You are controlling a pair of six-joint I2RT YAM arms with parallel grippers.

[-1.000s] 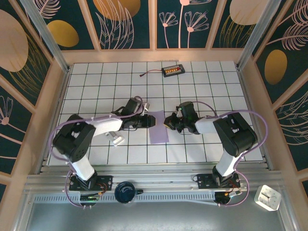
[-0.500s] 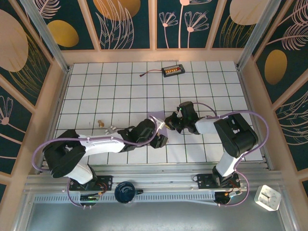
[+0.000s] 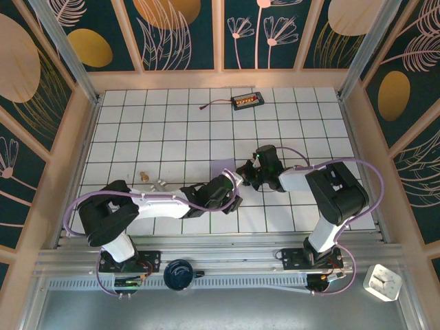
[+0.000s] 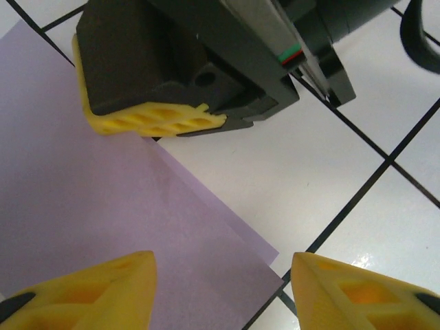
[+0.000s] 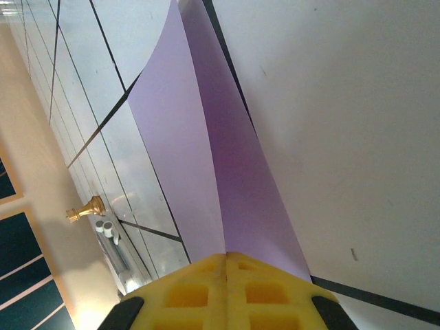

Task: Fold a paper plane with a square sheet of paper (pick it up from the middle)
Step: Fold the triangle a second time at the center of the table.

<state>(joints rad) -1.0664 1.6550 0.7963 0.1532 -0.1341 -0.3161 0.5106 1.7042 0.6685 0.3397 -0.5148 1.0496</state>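
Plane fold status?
Done: sheet appears doubled, two layers meeting at the right pincer. In hand: right pincer shut on its edge; left pincer open above it. To do: nose and wing folds; no dart shape yet.

The middle of the table (image 3: pixel 309 137) was crowded. The left gripper (image 4: pixel 221 269), fingers apart, hung just over a corner of the sheet of paper (image 4: pixel 103 206). The right gripper (image 5: pixel 227 265), pinched on the paper, sat just beside it, with only a narrow gap between the two. The left arm (image 3: pixel 158 203) lay stretched low across the near tiles and barred that way in. The right arm (image 3: pixel 323 182) blocked the right side. Just behind the left arm stood a small brass piece (image 3: pixel 143 176) and a silvery block (image 3: pixel 159 184). A black box (image 3: pixel 247 101) with its cable (image 3: pixel 210 105) sat near the far edge. The rest of the far rows, to left and right, lay open.
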